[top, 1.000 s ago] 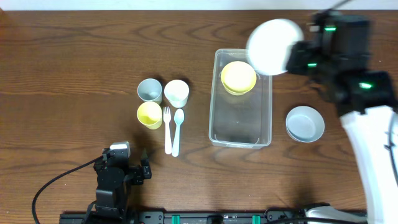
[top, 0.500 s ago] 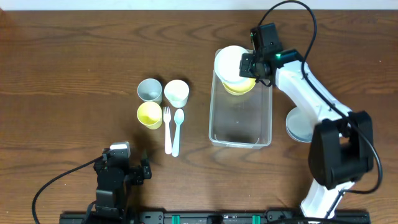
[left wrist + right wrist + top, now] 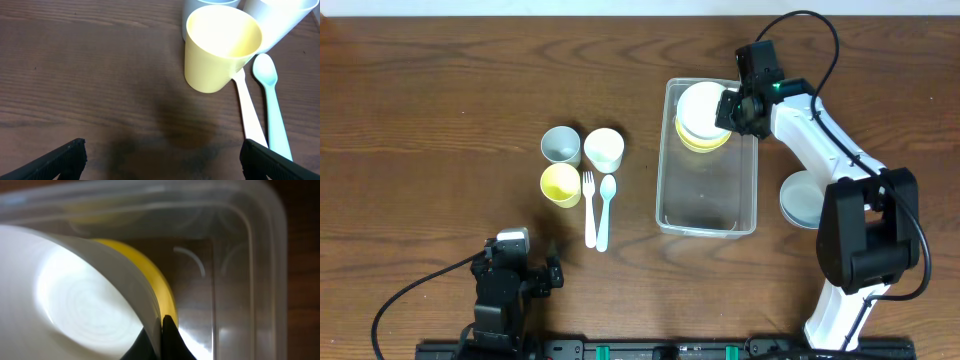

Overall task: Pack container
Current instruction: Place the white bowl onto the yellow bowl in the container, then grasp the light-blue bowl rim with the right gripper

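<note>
The clear container (image 3: 708,215) stands right of centre, with a yellow bowl (image 3: 692,140) at its far end. My right gripper (image 3: 730,108) is shut on the rim of a white bowl (image 3: 701,106) and holds it over the yellow bowl. In the right wrist view the white bowl (image 3: 75,300) fills the left, the yellow bowl (image 3: 155,287) shows behind it, and the container wall (image 3: 250,270) is at the right. My left gripper (image 3: 160,160) is open and empty near the front edge.
A grey cup (image 3: 561,145), a white cup (image 3: 604,149), a yellow cup (image 3: 560,184), a white fork (image 3: 589,208) and a pale blue spoon (image 3: 606,208) lie left of the container. A grey bowl (image 3: 804,200) sits to its right.
My right gripper has carried the white bowl from above the container's far right corner down into the container, over the yellow bowl. The left arm has not moved.
</note>
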Controlling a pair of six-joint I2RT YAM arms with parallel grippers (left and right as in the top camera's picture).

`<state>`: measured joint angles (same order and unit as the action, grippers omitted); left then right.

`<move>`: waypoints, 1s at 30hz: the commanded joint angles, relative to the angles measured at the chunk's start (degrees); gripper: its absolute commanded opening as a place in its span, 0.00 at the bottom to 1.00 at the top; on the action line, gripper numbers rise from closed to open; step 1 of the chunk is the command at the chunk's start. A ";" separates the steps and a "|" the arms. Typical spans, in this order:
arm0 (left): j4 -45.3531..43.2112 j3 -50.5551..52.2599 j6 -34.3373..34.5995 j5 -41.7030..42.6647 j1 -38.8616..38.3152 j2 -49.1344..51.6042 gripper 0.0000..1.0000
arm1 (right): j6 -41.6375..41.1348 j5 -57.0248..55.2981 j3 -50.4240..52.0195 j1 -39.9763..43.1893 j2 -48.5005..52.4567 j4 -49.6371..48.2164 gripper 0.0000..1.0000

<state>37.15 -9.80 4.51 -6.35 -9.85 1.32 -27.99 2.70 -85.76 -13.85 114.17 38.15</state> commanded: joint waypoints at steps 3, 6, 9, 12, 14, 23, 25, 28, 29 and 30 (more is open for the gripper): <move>0.07 0.66 0.44 -0.07 0.28 -0.33 0.98 | 1.95 2.34 -2.16 -0.74 -3.37 1.07 0.44; 0.07 0.63 0.44 -0.07 0.28 -0.31 0.98 | 4.61 2.08 -3.52 -0.44 -8.81 1.68 0.54; 0.07 0.66 0.44 -0.07 0.28 -0.33 0.98 | 5.57 1.99 -4.44 0.98 -15.87 3.76 0.36; 0.07 0.66 0.44 -0.07 0.28 -0.33 0.98 | 6.64 0.46 -4.50 4.24 -23.32 8.79 0.33; 0.07 0.66 0.44 -0.07 0.28 -0.33 0.98 | 6.64 -2.10 -4.50 6.97 -27.08 14.58 0.40; 0.07 0.63 0.44 -0.07 0.28 -0.33 0.98 | 8.76 -8.90 4.04 19.89 -30.27 32.59 0.73; 0.07 0.63 0.44 -0.07 0.28 -0.33 0.98 | 8.72 -8.90 9.79 22.10 -30.27 29.66 0.73; 0.07 0.66 0.44 -0.07 0.28 -0.33 0.98 | 6.75 -8.85 19.71 25.24 -30.27 22.40 0.72; 0.07 0.63 0.44 -0.07 0.28 -0.33 0.98 | 6.56 -8.55 23.02 26.32 -30.27 19.26 0.70; 0.07 0.63 0.44 -0.07 0.28 -0.33 0.98 | 6.54 -8.07 25.66 27.21 -30.27 16.55 0.69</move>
<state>37.12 -9.80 4.51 -6.35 -9.85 1.32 -20.56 -4.99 -66.08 10.96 84.31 58.63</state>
